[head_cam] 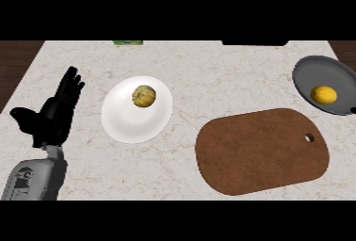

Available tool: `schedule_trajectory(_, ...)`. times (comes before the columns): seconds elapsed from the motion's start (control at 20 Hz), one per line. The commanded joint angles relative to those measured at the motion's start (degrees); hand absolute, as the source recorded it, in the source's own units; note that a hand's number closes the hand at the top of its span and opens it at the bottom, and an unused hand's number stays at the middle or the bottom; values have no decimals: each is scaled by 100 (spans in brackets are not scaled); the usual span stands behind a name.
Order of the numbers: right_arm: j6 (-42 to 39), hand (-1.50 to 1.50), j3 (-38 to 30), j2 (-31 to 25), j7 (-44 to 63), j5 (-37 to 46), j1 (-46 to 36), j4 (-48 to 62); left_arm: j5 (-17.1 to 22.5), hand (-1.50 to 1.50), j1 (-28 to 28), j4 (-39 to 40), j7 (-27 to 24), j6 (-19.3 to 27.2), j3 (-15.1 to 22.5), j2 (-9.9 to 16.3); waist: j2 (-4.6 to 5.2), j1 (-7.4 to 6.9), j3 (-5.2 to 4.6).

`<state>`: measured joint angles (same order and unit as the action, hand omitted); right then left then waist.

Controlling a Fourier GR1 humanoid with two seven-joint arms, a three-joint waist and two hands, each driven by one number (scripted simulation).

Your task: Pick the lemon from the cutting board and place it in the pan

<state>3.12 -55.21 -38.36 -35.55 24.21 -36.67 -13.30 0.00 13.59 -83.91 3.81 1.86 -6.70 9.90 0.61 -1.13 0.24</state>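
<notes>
One robot hand (55,110) is showing at this moment: the left one, standing near the worktop's (208,61) left edge with its fingers straight and pointing toward the far edge. It is holding nothing and touching nothing; it is resting. The right robot hand is not appearing anywhere in the head view, so its state cannot be reported.

The lemon (324,94) is lying inside the grey pan (306,75), which is sitting at the worktop's right edge, toward the far corner. The brown cutting board (261,150) is lying toward the near right of the worktop, well apart from the left robot hand, and is carrying nothing on its surface. Judging from this layout, the placing step is looking complete: the fruit is sitting where the task wants it.

A white plate (135,122) is sitting between the left robot hand and the board, carrying a brownish-green round item (144,96) that is playing no part in the task.
</notes>
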Motion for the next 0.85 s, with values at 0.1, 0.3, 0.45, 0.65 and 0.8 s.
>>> schedule_trajectory(0.1,-1185,-150,-41,-40,-600,-525,779,-300,52,0,-9,-312,368,24,-113,129,-85,149,-25)
schedule_trajectory(0.3,-1329,-150,80,175,-608,-773,1382,-949,-77,0,-678,-629,73,125,36,-87,-113,180,-37)
schedule_trajectory(0.45,-1669,-150,237,305,-235,-887,1695,-1711,53,0,-290,-234,91,-59,-173,149,-127,272,-50)
schedule_trajectory(0.65,-1824,-150,440,887,611,-1164,2098,-3081,70,0,-100,-148,250,-10,-198,126,-118,258,-48)
schedule_trajectory(0.8,-1617,-150,510,1289,1144,-1243,2571,-4117,-183,0,-353,-715,458,233,87,-71,-115,210,-40)
